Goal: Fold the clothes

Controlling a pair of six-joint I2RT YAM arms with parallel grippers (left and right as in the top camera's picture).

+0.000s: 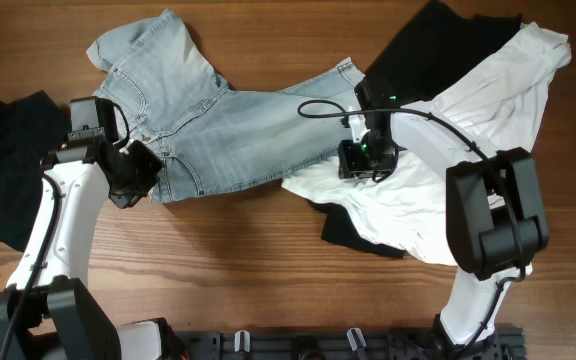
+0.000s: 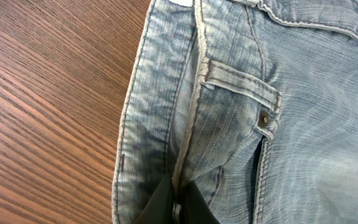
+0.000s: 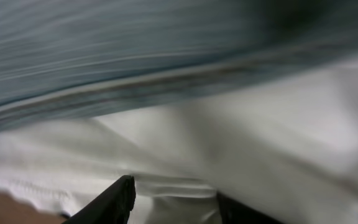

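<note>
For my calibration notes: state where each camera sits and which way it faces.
Overhead: fixed above the table, looking straight down; shows jeans, white garment, black clothes and both arms.
Left wrist: on the left arm, looking down at the jeans' waistband and pocket rivet beside bare wood; left hand tips at the bottom edge.
Right wrist: on the right arm, close and blurred, facing the jeans' edge above white garment; right hand fingers apart at the bottom.
Shared: all three see the jeans.
</note>
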